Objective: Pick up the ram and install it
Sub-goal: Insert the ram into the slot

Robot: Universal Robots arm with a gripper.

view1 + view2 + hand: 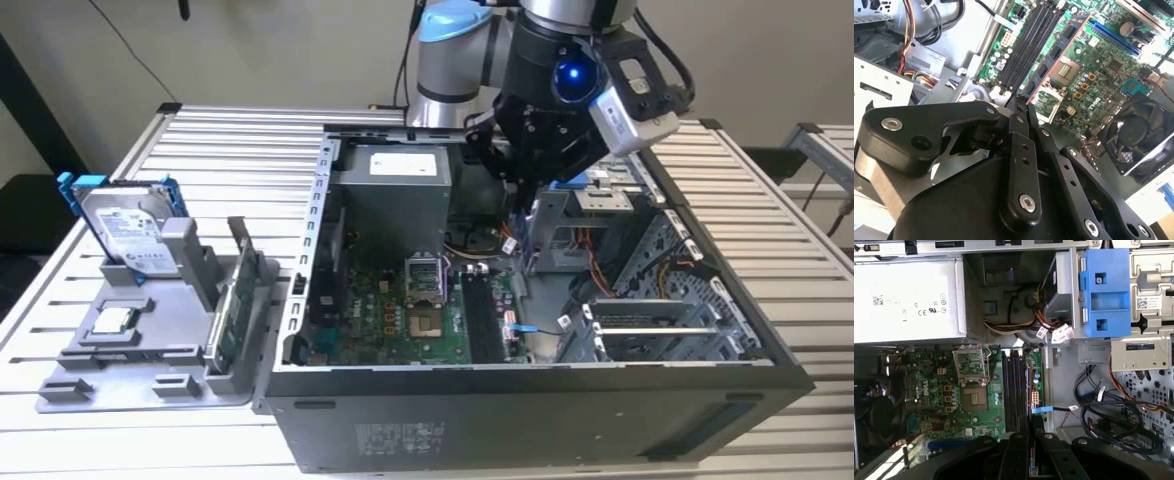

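Observation:
My gripper (531, 178) hangs inside the open computer case (534, 395), above the right side of the motherboard (414, 315). Its fingers (1017, 440) are shut on the ram (1030, 425), a thin dark stick seen edge-on and pointing down toward the board. The black memory slots (1015, 390) lie just beside the ram's tip in the first wrist view. In the second wrist view the slots (1030, 45) run away from the closed gripper (1019, 107). The slots (481, 312) also show in the exterior view, right of the processor socket (424, 285).
A grey power supply (394, 185) sits at the back of the case. A blue drive bracket (1104, 290) and loose cables (1109, 410) lie beside the slots. On the exterior view's left, a grey fixture (127, 350) holds a hard drive (131, 225) and a green card (235, 300).

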